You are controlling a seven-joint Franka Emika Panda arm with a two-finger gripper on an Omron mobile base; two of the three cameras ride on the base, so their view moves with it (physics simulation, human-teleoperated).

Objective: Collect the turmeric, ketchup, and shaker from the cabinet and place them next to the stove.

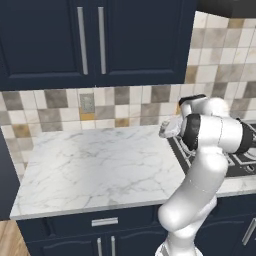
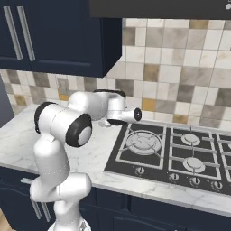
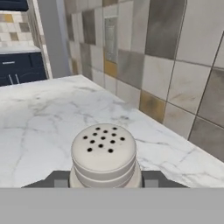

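My gripper [image 3: 105, 181] is clamped on the shaker [image 3: 104, 154]; I'd lower it upright onto the countertop [image 1: 95, 165], beside the stove's [image 2: 180, 153] left edge.

A white marble countertop [image 1: 95, 165] veined in grey runs along a tiled backsplash [image 1: 125, 102], above navy base cabinets [image 1: 75, 227]. Set into the countertop's right end is the stove [image 2: 180, 153], a black cooktop with grey burner grates and small knobs along its front edge. From the hand view, the marble surface [image 3: 52, 118] meets the tiles at a straight seam.
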